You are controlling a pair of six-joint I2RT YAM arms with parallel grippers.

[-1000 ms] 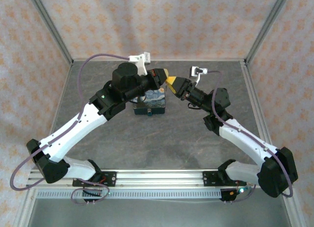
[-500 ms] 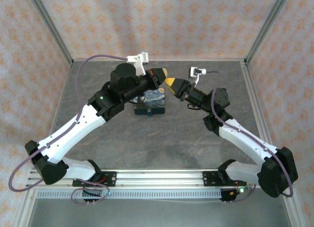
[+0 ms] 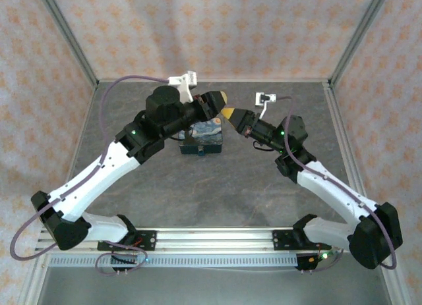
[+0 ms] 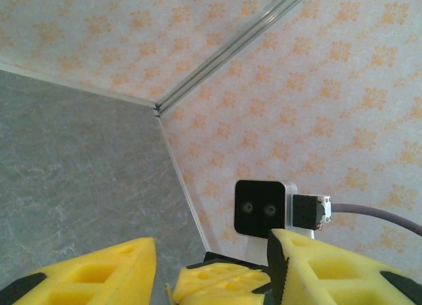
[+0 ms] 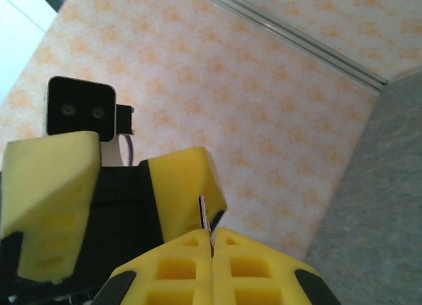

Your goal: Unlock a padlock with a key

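Over the far tabletop, two pincers nose to nose

Over the far half of the grey tabletop (image 3: 231, 186), the left pincer (image 3: 221, 97) and the right pincer (image 3: 229, 112) hang tip to tip. From above, their yellow ends are too small to read.

The right wrist view is clearer. The right pincer (image 5: 211, 236) is pressed closed, its two fingers (image 5: 165, 272) flat together. One key (image 5: 205, 215) pokes up from the seam as a thin pale sliver, the rest of it buried between the pads. Just beyond it sit the left pincer's two yellow fingers with a dark body between them, and what lies in that dark gap is hard to make out.

From the left wrist view, the left pincer (image 4: 211, 244) is spread. Its two fingers are well apart and cut off by the bottom edge, with the tip of the right pincer between them.

One dark-blue box (image 3: 206, 139) with yellow swirls rests on the tabletop just nearer than the pincers, its left part hidden under the left arm (image 3: 105, 166). I count two small black wrist cameras (image 4: 264, 209), one facing the other (image 5: 79, 107).
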